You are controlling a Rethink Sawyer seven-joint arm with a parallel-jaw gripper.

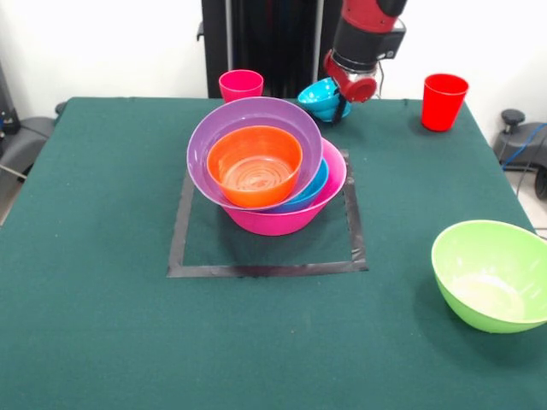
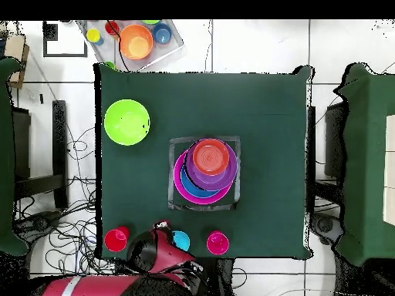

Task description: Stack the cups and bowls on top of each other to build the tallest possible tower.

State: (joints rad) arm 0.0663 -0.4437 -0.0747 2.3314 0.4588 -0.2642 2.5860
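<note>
Six bowls (image 1: 256, 166), two cups (image 1: 241, 84), one taped square (image 1: 265, 270), one table (image 1: 85, 325)

Red hand (image 1: 342, 101) on small blue bowl (image 1: 321, 96); tower (image 1: 267, 166) below it: orange, purple, blue, pink; lime bowl (image 1: 489, 273); dark green surface (image 1: 102, 325).

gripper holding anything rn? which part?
Yes: the gripper is shut on the small blue bowl, clamped at its rim on the side nearest the arm; the bowl rests tilted on the table.
</note>
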